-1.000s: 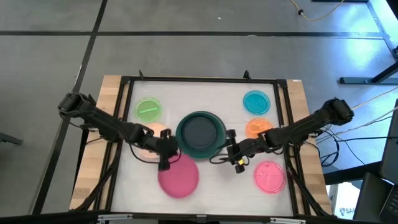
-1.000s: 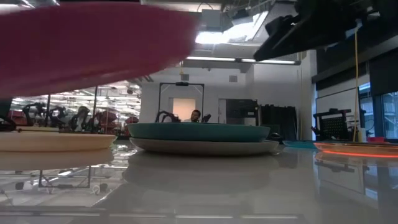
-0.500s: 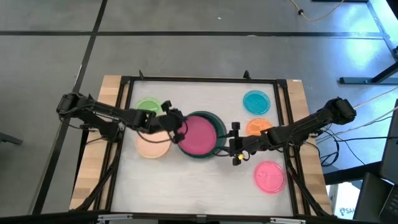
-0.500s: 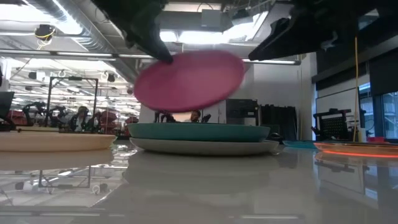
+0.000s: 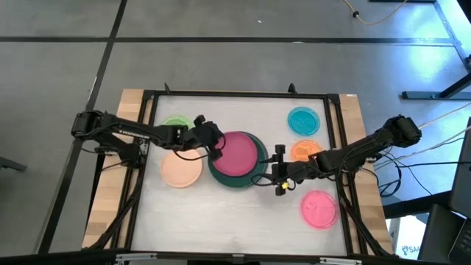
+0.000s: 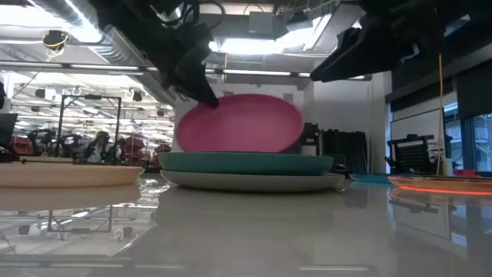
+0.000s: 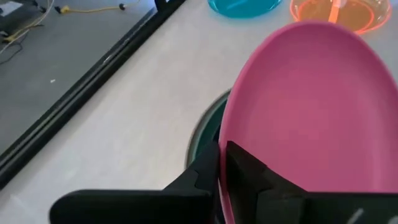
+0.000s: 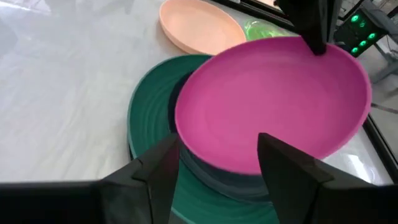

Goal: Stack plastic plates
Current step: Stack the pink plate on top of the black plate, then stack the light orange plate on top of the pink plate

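Observation:
My left gripper is shut on the medium magenta plate, which hangs tilted over the stack in the middle of the table. The stack is the dark green plate lying on the grey plate; a dark plate shows under the magenta one. My right gripper is open and hovers just right of the stack, touching nothing. On the table lie the peach plate, small green plate, teal plate, orange plate and pink plate. My left gripper pinches the magenta plate's rim on its left side, one finger on the underside and one on the upper face. It comes slanting down from the table's left. The plate tilts with the held edge raised and its lower edge down inside the dark green plate.
A black frame rims the white table top. The near half of the table is bare apart from the pink plate. The right arm reaches in well above the table between the orange and pink plates.
My left gripper carried the magenta plate from the table's near side up and toward the far edge, over the stack, then lowered it. The plate now sits tilted, with its free edge down in the dark green plate. My right gripper stayed beside the stack.

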`<move>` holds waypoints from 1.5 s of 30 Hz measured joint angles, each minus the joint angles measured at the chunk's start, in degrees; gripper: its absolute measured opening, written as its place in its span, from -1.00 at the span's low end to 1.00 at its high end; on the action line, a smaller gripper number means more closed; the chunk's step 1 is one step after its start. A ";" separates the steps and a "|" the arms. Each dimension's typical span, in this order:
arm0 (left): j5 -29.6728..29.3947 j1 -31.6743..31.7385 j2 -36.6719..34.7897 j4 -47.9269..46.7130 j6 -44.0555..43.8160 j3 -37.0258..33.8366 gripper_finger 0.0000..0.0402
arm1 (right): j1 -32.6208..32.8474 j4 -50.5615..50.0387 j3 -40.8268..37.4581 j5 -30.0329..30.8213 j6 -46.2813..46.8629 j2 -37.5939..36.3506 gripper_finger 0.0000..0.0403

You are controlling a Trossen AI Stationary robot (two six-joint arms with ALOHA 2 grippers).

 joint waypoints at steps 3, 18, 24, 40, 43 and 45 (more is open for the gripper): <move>1.38 0.46 1.64 1.15 0.00 -0.06 -0.91 | 0.00 0.05 -0.04 0.02 0.00 0.00 0.03; 9.51 -0.21 2.20 -0.03 -0.08 0.89 -0.53 | 0.00 -0.07 -0.04 0.05 0.21 0.00 0.03; 17.32 -4.16 -2.15 -11.68 -2.98 4.38 -0.43 | 0.00 -0.22 -0.07 0.02 0.22 0.04 0.03; 14.33 -23.69 -3.06 -27.03 -22.51 -0.75 -0.42 | 0.00 -0.02 -0.07 0.01 1.30 0.04 0.03; 14.10 -25.60 -3.06 -26.54 -26.03 -3.20 -0.42 | 0.00 -0.02 -0.07 0.02 1.30 0.04 0.03; 14.10 -26.66 -3.06 -26.58 -28.04 -4.76 -0.42 | 0.00 -0.02 -0.07 0.04 1.30 0.04 0.03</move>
